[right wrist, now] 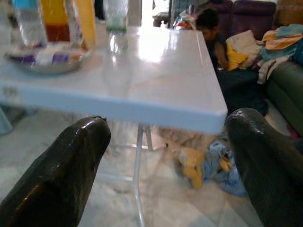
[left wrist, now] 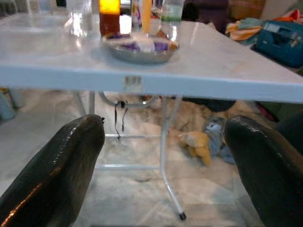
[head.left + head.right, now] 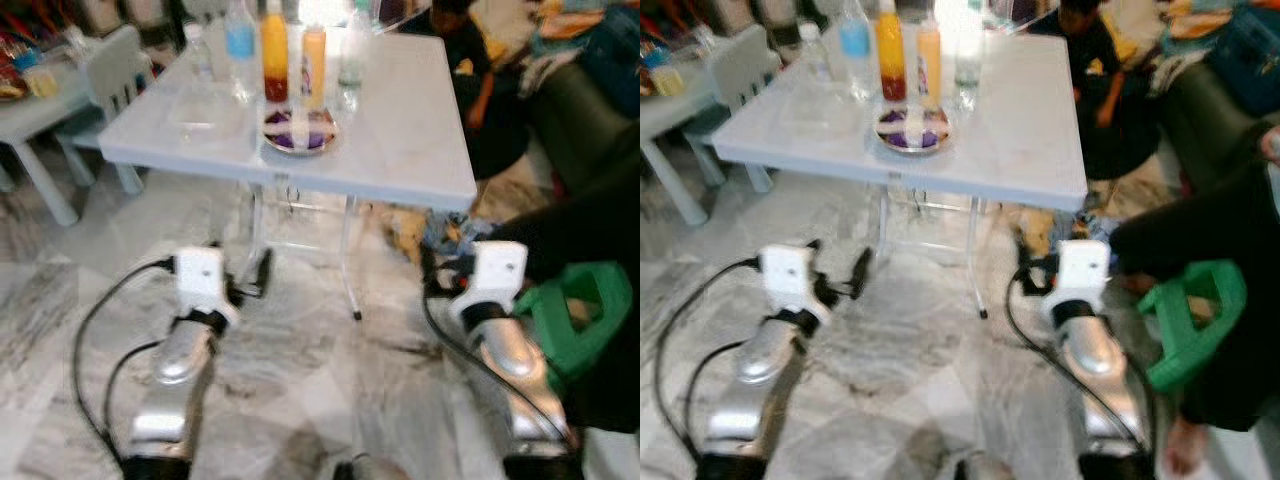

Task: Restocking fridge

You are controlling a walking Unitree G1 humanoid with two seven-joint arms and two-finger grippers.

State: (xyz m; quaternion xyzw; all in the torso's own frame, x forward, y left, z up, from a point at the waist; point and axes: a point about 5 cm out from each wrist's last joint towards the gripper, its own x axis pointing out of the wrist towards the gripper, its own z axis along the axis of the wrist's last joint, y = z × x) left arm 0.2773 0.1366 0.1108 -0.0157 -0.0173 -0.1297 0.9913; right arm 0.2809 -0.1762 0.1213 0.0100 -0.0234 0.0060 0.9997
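Note:
A white folding table stands ahead. Around its middle are a clear bottle with a blue label, an orange juice bottle, a yellow bottle and a clear bottle with a green label. A metal plate with purple items lies in front of them. My left gripper and right gripper are before the table's near edge. Both are open with nothing between their fingers, and both are higher than the tabletop.
A person in black leans in at the right beside a green stool. Another person sits on the floor past the table. A small pale chair stands at the left. A yellow toy and cloths lie under the table.

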